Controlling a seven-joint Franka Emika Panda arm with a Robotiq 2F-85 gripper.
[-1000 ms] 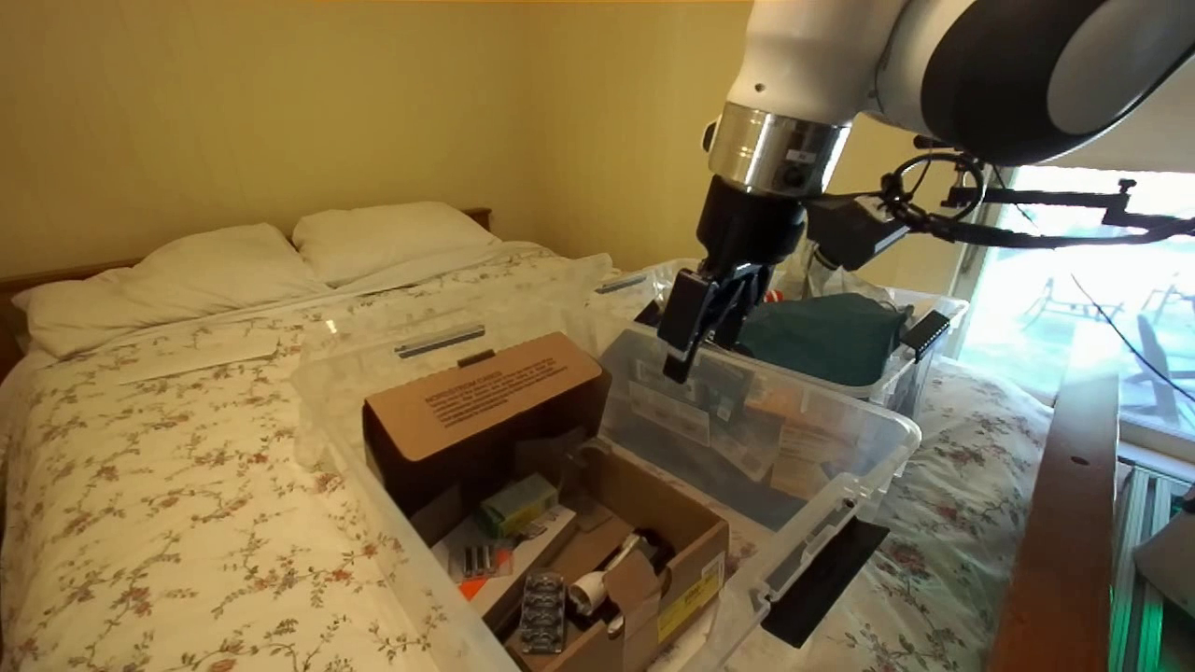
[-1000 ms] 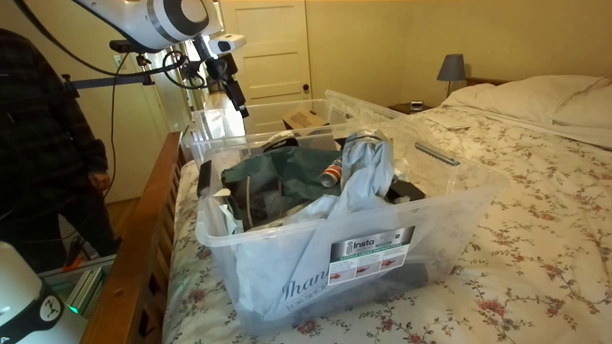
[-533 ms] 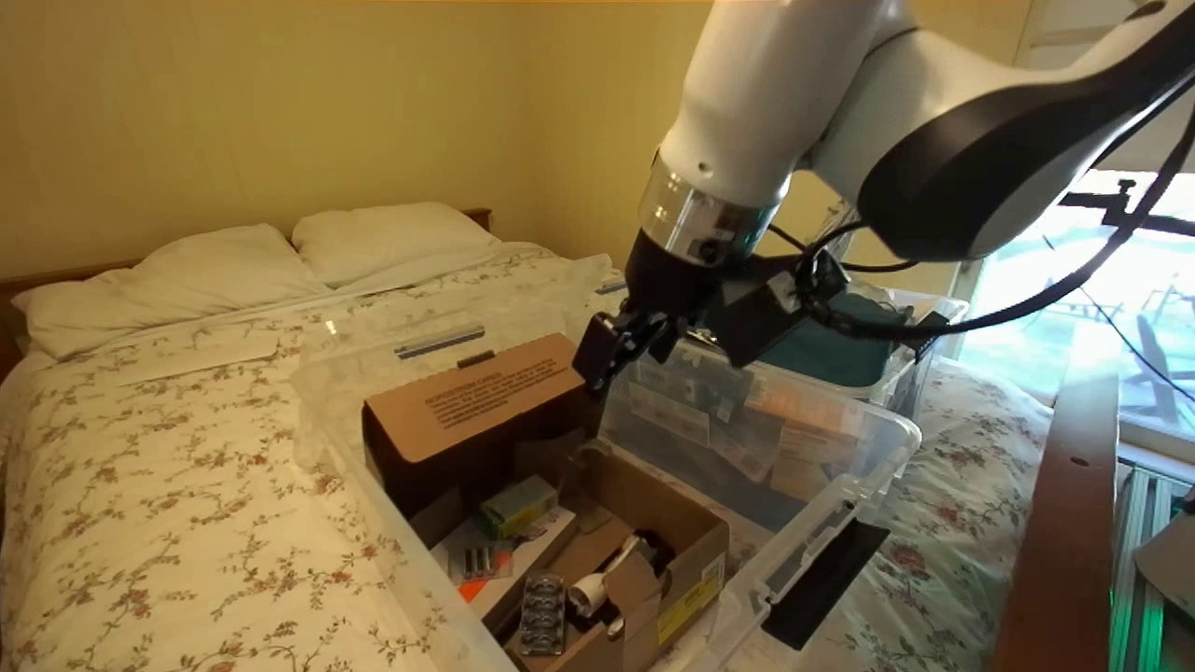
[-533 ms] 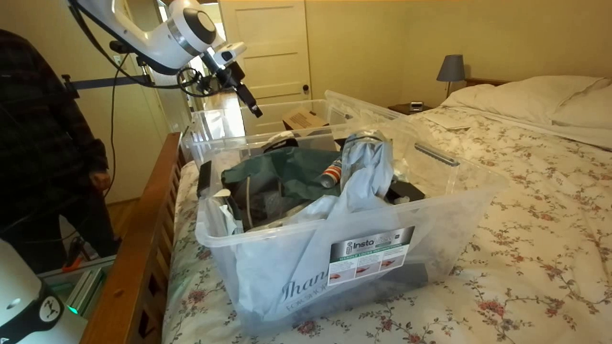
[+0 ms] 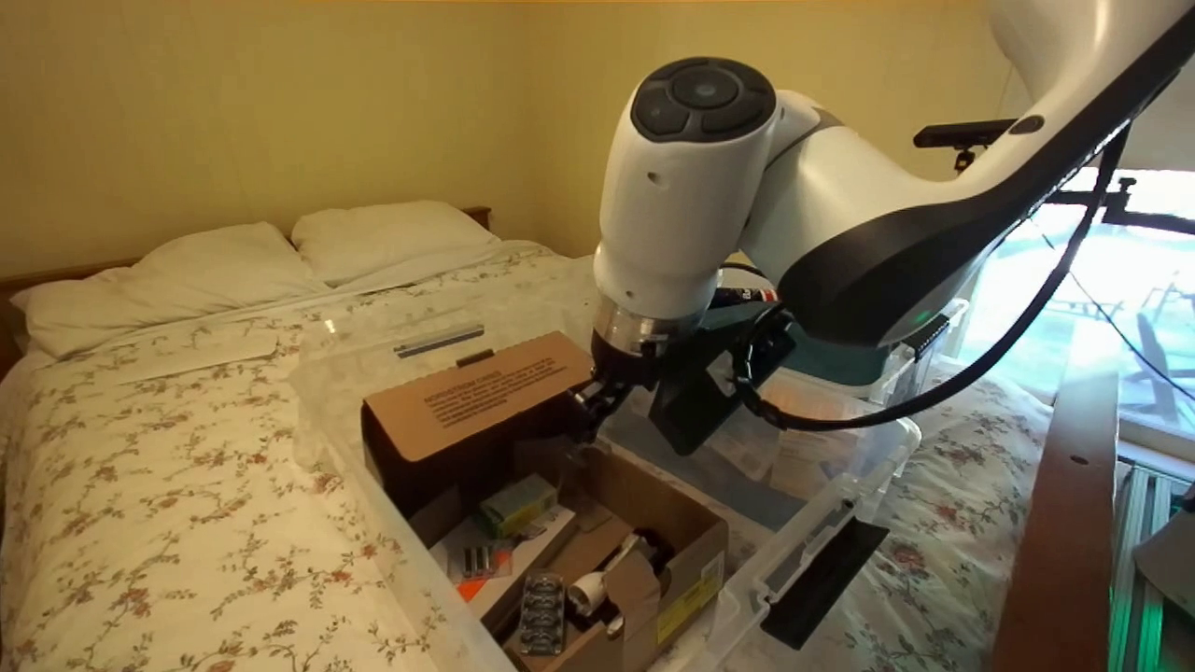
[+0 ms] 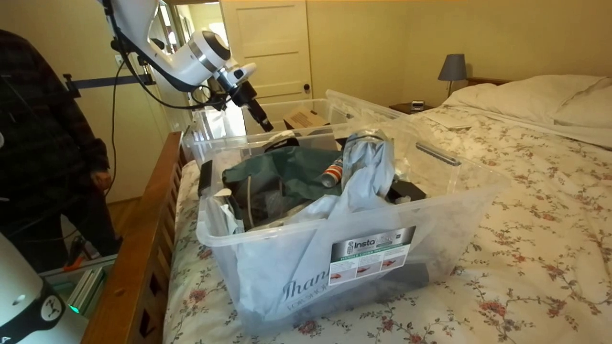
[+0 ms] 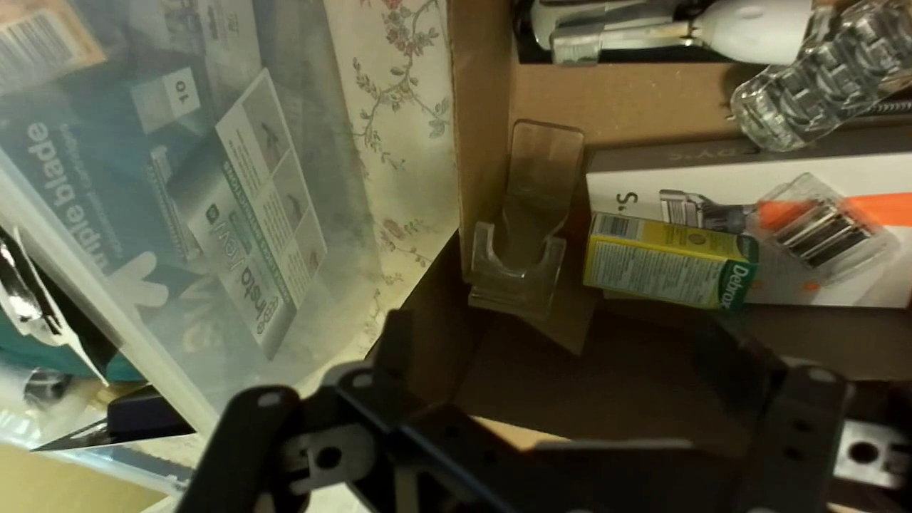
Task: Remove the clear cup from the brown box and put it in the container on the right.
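Though just below the end effector (image 7: 559,331), clear cup (image 7: 536,217) apart.

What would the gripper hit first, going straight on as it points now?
Probably the clear plastic piece inside the brown box, ahead of the open gripper. Depth is unclear; the box wall could come first.

arm (image 5: 831,177): white, black panels (image 5: 859,285) | button pad (image 5: 705,98): black, 12 o'clock on wrist link (image 5: 663,205) | collar (image 5: 639,329): silver | cable (image 5: 845,425): black | gripper (image 7: 563,340): black, grey pins (image 7: 269,399)
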